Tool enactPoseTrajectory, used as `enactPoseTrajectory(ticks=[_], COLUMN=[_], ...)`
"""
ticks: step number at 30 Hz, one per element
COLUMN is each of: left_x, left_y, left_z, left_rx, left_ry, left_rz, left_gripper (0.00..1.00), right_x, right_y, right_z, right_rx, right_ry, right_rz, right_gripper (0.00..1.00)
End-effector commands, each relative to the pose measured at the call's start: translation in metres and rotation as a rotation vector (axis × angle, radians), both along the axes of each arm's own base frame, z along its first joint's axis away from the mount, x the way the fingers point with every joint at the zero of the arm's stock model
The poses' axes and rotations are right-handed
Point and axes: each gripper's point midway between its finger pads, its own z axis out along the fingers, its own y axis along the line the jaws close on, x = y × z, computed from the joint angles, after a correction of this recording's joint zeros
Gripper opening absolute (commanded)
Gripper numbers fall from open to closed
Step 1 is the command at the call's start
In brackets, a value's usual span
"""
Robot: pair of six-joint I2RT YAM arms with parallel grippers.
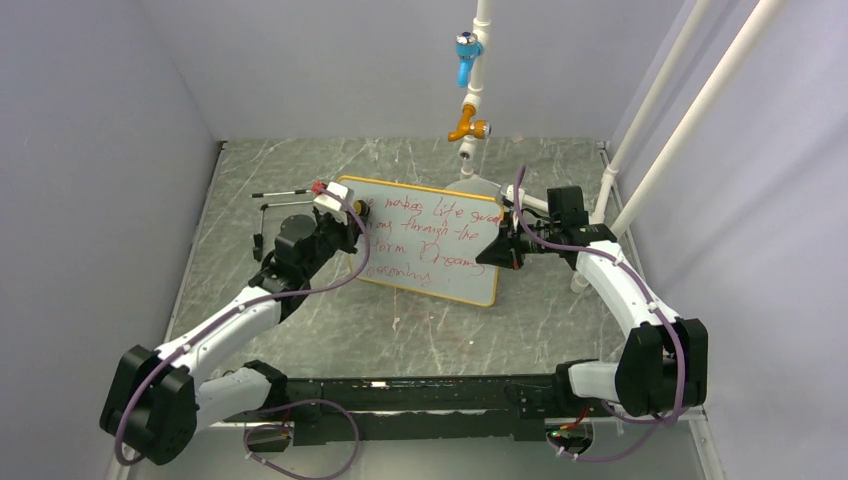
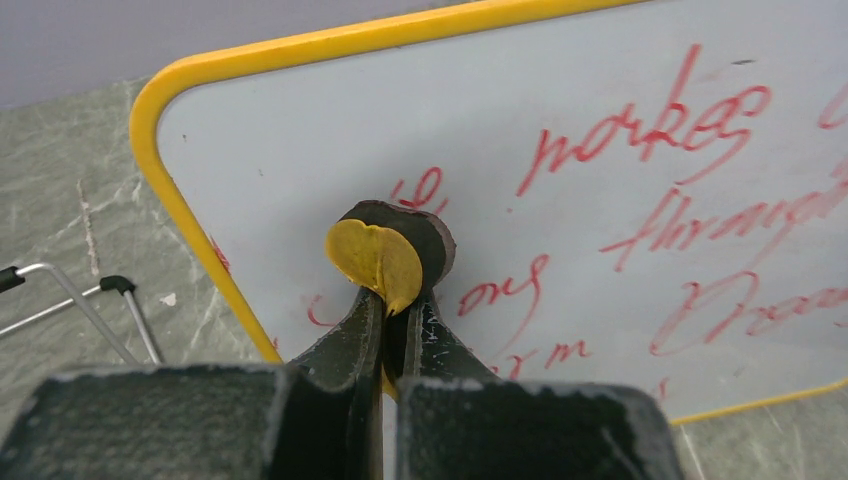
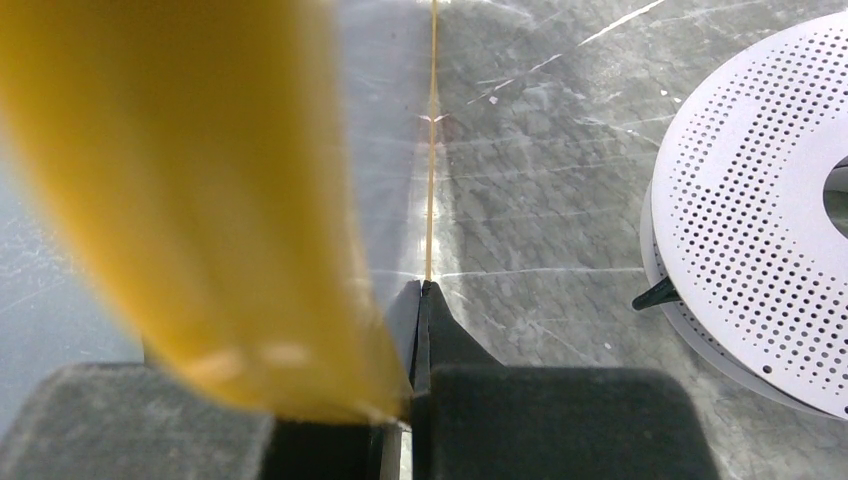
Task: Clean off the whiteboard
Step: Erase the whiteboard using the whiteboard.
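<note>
The whiteboard (image 1: 425,240) has a yellow-orange frame and several lines of red handwriting, and is held up over mid-table. My left gripper (image 1: 350,222) is shut on a small round eraser (image 2: 392,252) with a yellow back and a dark pad. The eraser is pressed against the board (image 2: 600,110) near its left corner, beside red letters. My right gripper (image 1: 502,250) is shut on the board's right edge. In the right wrist view the frame (image 3: 200,200) is a blurred yellow band and the right gripper (image 3: 422,292) pinches the board's thin edge.
A bent wire stand (image 1: 272,200) lies left of the board and also shows in the left wrist view (image 2: 90,300). A perforated grey disc (image 3: 760,200) lies behind the board's right end. A white pipe with blue and orange valves (image 1: 470,90) hangs above. White poles (image 1: 690,110) stand at the right.
</note>
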Motion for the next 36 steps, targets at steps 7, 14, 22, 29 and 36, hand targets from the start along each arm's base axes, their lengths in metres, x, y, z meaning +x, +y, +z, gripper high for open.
enactPoseTrajectory(ticks=[7, 14, 22, 29, 36], left_x=[0.031, 0.026, 0.017, 0.023, 0.049], left_y=[0.014, 0.006, -0.001, -0.002, 0.008], left_z=[0.035, 0.054, 0.047, 0.041, 0.051], left_rx=[-0.078, -0.157, -0.110, -0.034, -0.076], left_ry=[-0.097, -0.106, -0.095, -0.096, -0.047], left_rz=[0.171, 0.133, 0.061, 0.048, 0.090], left_gripper=[0.00, 0.00, 0.00, 0.00, 0.00], right_x=[-0.003, -0.002, -0.002, -0.003, -0.004], right_y=[0.005, 0.005, 0.005, 0.005, 0.005], right_z=[0.013, 0.011, 0.012, 0.015, 0.016], right_rx=[0.018, 0.014, 0.014, 0.016, 0.015], right_ry=[-0.028, -0.026, -0.029, -0.044, -0.050], right_rz=[0.049, 0.049, 0.052, 0.052, 0.055], right_gripper=[0.00, 0.00, 0.00, 0.00, 0.00])
